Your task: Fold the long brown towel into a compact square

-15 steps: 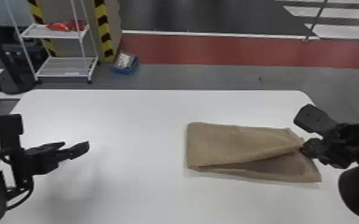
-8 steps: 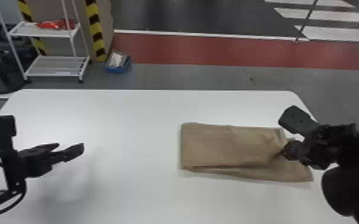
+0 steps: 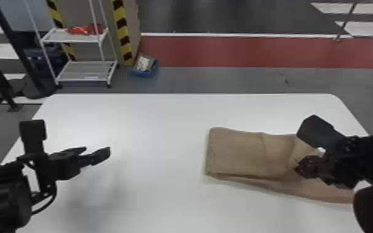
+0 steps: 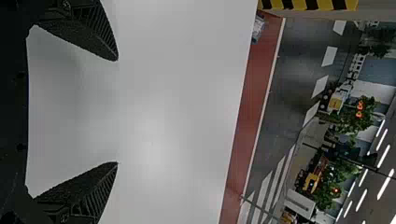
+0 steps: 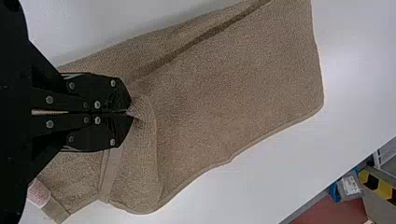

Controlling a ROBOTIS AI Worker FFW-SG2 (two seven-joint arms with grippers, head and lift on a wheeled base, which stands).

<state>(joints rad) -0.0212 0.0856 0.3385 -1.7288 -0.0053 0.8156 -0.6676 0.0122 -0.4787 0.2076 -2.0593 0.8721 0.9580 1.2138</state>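
Towel (image 3: 241,153) lies beneath the right claw (image 3: 300,167), fold pinched.

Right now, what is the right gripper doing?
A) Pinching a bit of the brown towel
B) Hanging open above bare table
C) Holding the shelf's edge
A: the right gripper's fingers are closed together on a raised fold of the brown towel.

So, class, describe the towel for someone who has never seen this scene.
Find the white table, then its right half. The towel lies there, folded, pinched by the right gripper. Unlike that black gripper, it is brown cloth with a pale label near one edge.
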